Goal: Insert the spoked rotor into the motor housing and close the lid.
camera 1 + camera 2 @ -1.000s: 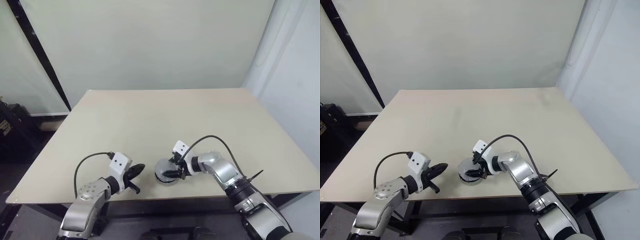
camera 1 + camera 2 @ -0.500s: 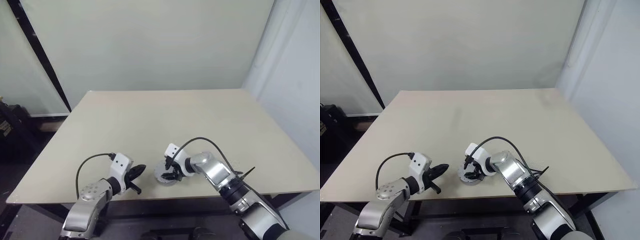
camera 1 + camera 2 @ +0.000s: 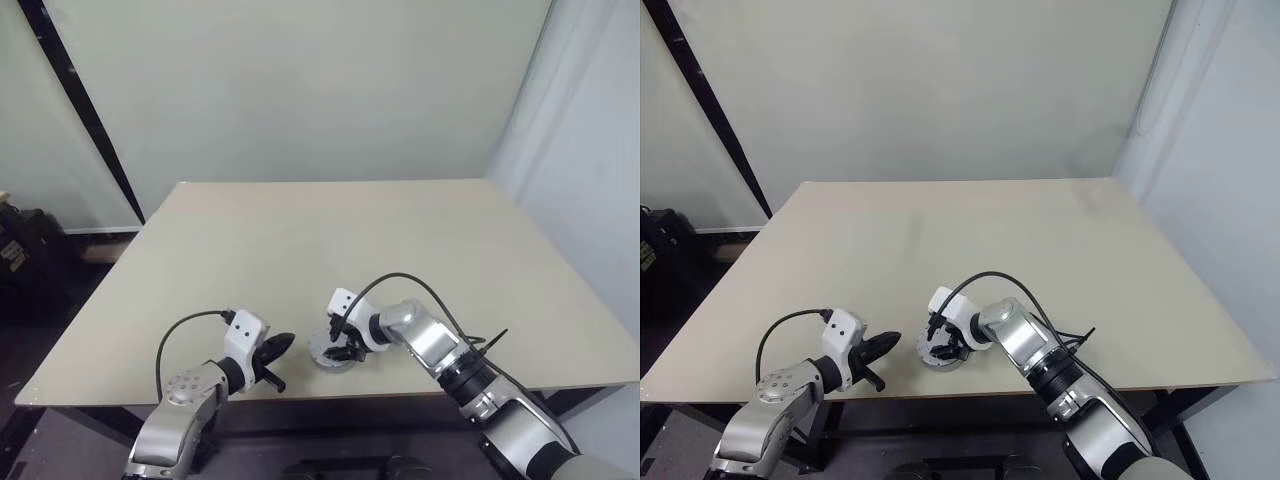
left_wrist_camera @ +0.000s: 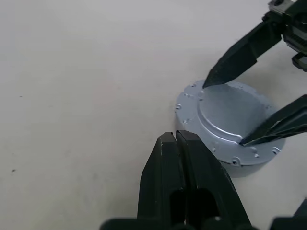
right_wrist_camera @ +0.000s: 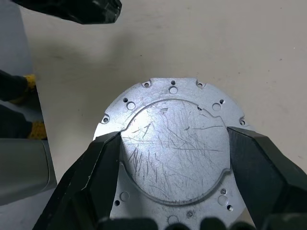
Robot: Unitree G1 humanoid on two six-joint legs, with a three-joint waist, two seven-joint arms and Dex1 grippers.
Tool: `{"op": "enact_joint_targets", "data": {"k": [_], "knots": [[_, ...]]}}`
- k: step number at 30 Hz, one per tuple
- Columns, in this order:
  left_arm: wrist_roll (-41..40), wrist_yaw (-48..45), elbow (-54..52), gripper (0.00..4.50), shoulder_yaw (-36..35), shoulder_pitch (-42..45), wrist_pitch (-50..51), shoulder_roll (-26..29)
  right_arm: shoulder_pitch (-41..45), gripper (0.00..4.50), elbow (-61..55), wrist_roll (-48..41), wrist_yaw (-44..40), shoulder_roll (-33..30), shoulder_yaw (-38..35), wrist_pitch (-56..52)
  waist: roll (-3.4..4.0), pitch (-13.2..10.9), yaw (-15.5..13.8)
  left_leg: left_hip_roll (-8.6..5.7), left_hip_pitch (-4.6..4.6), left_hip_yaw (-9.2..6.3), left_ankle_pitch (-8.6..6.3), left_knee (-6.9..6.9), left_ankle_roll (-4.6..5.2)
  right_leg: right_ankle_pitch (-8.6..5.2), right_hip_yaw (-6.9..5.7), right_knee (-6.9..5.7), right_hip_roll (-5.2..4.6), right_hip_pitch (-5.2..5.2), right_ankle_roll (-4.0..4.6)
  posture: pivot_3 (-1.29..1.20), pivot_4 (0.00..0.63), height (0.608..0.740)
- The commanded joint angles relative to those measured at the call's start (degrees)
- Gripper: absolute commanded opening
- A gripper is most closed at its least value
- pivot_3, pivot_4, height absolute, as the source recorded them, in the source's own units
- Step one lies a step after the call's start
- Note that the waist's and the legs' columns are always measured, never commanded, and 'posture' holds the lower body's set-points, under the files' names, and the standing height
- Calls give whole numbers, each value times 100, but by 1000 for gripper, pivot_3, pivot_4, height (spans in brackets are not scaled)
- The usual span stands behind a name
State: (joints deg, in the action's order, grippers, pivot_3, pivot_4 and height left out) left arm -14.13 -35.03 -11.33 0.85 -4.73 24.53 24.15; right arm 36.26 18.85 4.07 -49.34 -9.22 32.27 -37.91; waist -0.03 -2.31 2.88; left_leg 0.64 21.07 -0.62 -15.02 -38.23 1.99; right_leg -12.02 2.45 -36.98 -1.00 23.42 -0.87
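Note:
The motor housing (image 5: 172, 86) is a round silver cup with a flange of small holes, standing near the table's front edge (image 3: 322, 354). The lid (image 5: 175, 153) sits in its top, smooth scratched grey face up. My right gripper (image 4: 224, 112) reaches down over it from the right, one black finger (image 5: 103, 163) on each side of the lid's raised rim, shut on it. My left gripper (image 4: 176, 139) rests just left of the housing with its fingers pressed together, empty and a short gap from the flange. The spoked rotor is hidden.
The beige table (image 3: 330, 240) stretches far back and to both sides of the housing. Its front edge runs just below both grippers. A black cable (image 3: 400, 285) arcs over my right forearm. A pale wall stands behind the table.
My right wrist has turned and its elbow has swung in while the fingers stay on the lid. The left gripper has stayed where it was.

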Motion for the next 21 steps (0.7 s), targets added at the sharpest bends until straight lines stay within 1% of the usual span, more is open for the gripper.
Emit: {"op": "enact_joint_targets", "data": {"k": [1, 7, 21], "knots": [[2, -3, -57, 0, 15, 142, -102, 10, 44, 3220, 432, 116, -220, -126, 165, 123, 0, 0, -2, 0, 0, 0, 0, 0, 0, 0, 0, 0, 0, -1, 0, 0, 0, 740], [-3, 15, -24, 0, 61, 191, -125, -23, 142, 3220, 746, 103, -581, -147, 167, 406, 0, 0, -1, -2, 0, 0, 0, 2, 0, 0, 0, 3, -2, -2, -1, 0, 0, 740], [1, -9, -31, 0, 105, 263, -101, -3, 481, 3220, 1279, 231, -1059, -104, 303, 860, 0, 0, -2, -3, 0, 0, -1, 7, 0, 0, 1, 9, -4, -2, -1, 0, 0, 740]]}}
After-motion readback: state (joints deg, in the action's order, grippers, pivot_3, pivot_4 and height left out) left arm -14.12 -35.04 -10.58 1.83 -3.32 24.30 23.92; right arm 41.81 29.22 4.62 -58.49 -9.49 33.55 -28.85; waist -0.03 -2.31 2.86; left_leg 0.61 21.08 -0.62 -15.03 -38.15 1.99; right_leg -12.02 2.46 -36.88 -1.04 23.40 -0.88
